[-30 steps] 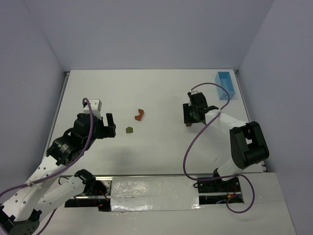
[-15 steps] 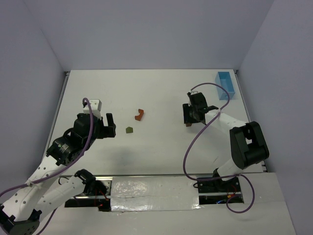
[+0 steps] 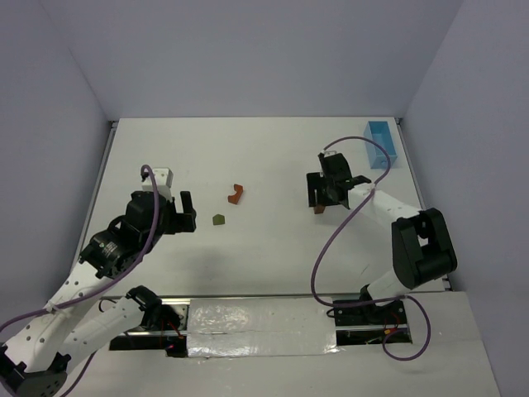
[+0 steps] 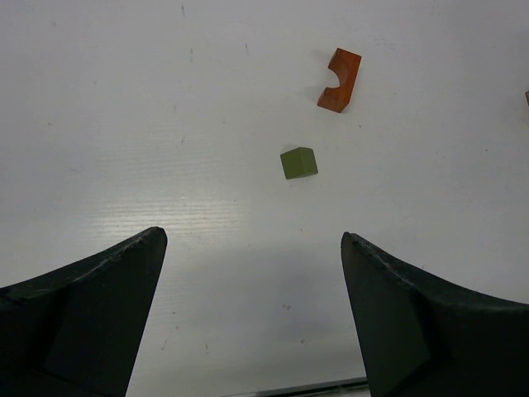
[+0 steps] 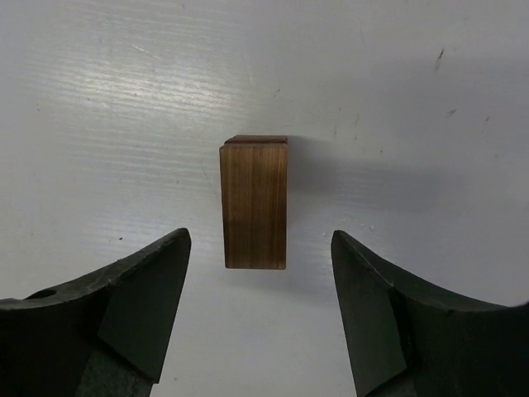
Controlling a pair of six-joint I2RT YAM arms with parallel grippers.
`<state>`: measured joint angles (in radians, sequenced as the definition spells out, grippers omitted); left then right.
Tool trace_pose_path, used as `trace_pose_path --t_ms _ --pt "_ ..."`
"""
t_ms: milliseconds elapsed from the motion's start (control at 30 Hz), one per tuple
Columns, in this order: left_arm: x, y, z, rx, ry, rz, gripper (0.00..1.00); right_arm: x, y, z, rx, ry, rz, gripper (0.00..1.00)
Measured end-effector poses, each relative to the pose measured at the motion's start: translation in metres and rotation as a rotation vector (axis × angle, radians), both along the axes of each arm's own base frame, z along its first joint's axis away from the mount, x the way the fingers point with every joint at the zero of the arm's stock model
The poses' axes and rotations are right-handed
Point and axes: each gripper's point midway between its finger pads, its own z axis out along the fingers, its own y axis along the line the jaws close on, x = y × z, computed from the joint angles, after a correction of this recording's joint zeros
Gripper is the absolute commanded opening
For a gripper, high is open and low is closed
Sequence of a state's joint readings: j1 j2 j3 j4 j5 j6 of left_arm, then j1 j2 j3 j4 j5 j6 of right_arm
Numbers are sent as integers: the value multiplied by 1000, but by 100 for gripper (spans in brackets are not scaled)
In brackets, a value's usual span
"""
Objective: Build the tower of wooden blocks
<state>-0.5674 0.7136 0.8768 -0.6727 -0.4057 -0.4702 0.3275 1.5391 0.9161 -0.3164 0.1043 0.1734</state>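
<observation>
While both arms reach out from the near edge of the white table (image 3: pixel 273 149), the left gripper (image 4: pixel 254 238) hangs over the left half with its jaws spread wide and nothing between them. Just past it, slightly to the right, an olive green block (image 4: pixel 298 162) rests alone on the table. A little farther and further right lies the reddish-orange arch block (image 4: pixel 340 80), its notch turned to the left; it is near the green piece but apart from it.

Well apart from these, on the right half, the right gripper (image 5: pixel 260 237) points down over a brown block (image 5: pixel 254 205). Its jaws are parted, one finger on each side of the block, and bare table shows in both gaps, so nothing is gripped. Whether this block stands on end or lies flat is hard to tell. At the far right corner sits a light blue box (image 3: pixel 382 144), well apart from every block.
</observation>
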Motion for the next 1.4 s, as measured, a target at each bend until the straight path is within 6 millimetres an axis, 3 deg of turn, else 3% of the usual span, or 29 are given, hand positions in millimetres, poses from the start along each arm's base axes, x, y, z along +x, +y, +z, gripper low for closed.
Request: trace_pose_path --t_ms 100,133,267,367,467,567,667,800,933,1100,1267,1400 --pt "0 0 0 1 2 0 99 2 -2 17 0 -33 -7 90" --pt "0 0 -1 2 3 0 99 2 -2 24 4 -48 -8 100" --pt "1 -1 -3 7 11 0 99 -3 4 63 18 -131 -6 100" --pt "3 -2 -7 18 29 0 99 -19 25 105 -1 -225 25 100" --pt "5 -3 -13 33 49 2 100 -43 69 152 56 -331 127 100" --pt "6 -2 -15 40 55 8 100 -58 88 174 130 -378 174 100" --pt "6 -2 -15 39 56 8 100 -63 90 178 185 -387 170 100" --pt "8 -9 -22 33 87 -10 100 -71 92 161 219 -350 171 100" --pt "21 -28 -37 4 158 -13 100 -78 92 147 253 -330 160 100" --pt "61 -64 -67 17 276 -29 94 -92 96 151 348 -350 190 100" --pt "117 -103 -90 18 326 -65 80 -97 104 156 408 -360 226 100" --pt "158 -120 -107 13 345 -91 75 -104 105 132 404 -306 247 99"
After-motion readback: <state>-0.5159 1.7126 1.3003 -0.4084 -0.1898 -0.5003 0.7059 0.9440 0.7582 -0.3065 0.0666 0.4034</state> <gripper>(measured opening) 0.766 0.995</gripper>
